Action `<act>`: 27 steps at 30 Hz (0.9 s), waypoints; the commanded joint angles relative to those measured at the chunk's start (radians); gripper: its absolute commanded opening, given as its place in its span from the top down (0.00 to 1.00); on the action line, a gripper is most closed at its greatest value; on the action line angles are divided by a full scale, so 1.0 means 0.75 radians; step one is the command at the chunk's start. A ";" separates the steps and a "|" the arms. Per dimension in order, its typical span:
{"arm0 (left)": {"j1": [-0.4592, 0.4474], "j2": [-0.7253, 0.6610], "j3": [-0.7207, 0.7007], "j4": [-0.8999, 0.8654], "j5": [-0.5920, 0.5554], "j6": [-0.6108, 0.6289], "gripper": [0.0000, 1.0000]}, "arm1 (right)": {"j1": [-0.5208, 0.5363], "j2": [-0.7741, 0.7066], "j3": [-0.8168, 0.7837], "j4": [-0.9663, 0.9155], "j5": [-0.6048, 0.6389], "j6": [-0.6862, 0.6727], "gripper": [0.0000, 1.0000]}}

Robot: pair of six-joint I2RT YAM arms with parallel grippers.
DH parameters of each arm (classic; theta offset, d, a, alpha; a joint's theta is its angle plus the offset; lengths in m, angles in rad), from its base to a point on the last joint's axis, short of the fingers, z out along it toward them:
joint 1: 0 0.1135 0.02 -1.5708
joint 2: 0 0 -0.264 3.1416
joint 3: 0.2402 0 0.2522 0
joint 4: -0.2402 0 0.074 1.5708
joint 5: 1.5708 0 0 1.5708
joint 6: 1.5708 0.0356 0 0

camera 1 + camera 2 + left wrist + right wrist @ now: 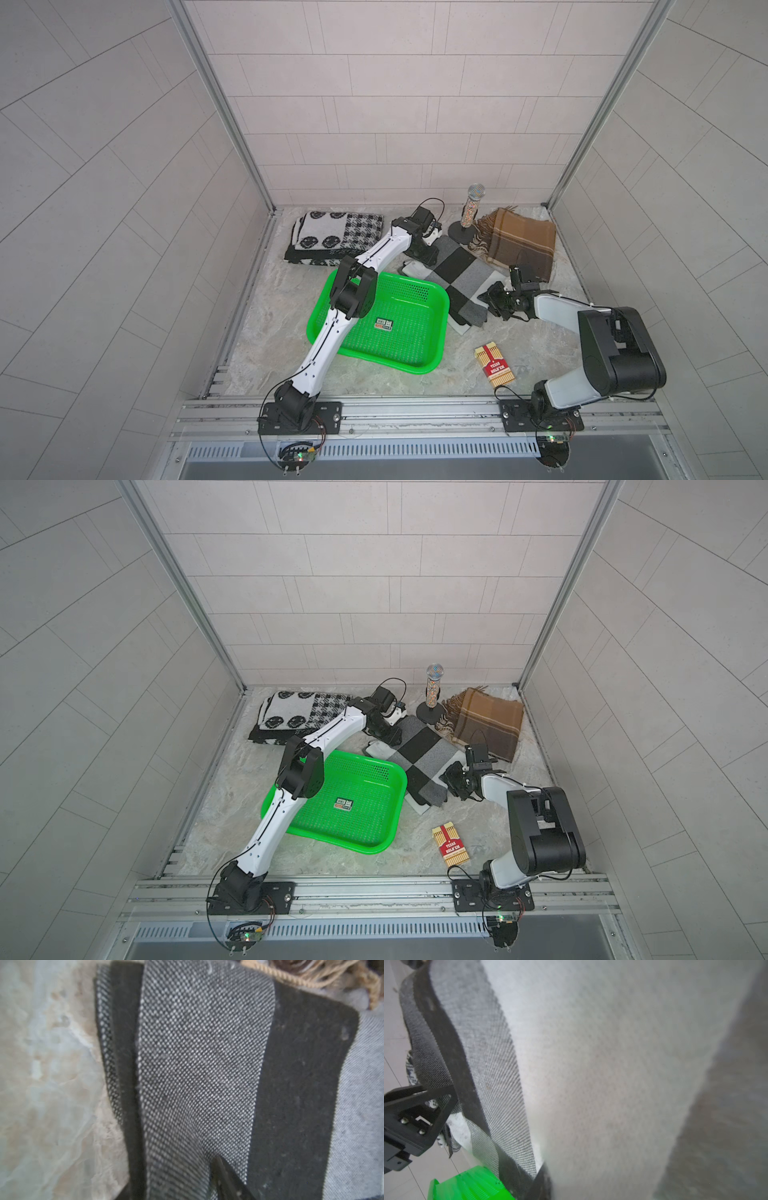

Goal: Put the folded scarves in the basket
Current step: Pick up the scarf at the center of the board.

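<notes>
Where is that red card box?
In a top view, the red cardboard card box lies flat on the marble tabletop, on the robot's right, between the bright green plastic basket and the right arm's base.

Top views: high over the front rail (415, 409), looking down; both share the whole desk (266, 316).
Left wrist: tight on the checked scarf (197, 1074).
Right wrist: even closer, scarf blurred, basket (467, 1186) lower left.

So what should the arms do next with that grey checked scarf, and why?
Probably lift the scarf a little with both arms, once the pinch is sure. The left gripper sits at its far end, the right gripper at its near end, and it lies beside the basket, not in it.
</notes>
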 commanded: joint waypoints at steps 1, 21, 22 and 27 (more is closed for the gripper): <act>-0.022 0.027 -0.004 -0.077 0.043 -0.064 0.63 | 0.010 0.034 -0.017 -0.068 0.051 0.010 0.80; -0.028 -0.295 -0.163 0.117 0.033 -0.404 1.00 | 0.032 -0.355 0.172 -0.392 0.246 -0.066 1.00; -0.030 -0.309 -0.167 0.122 0.038 -0.416 1.00 | 0.032 -0.371 0.188 -0.413 0.251 -0.071 1.00; -0.033 -0.369 -0.161 0.120 0.052 -0.472 1.00 | 0.032 -0.425 0.251 -0.486 0.274 -0.088 1.00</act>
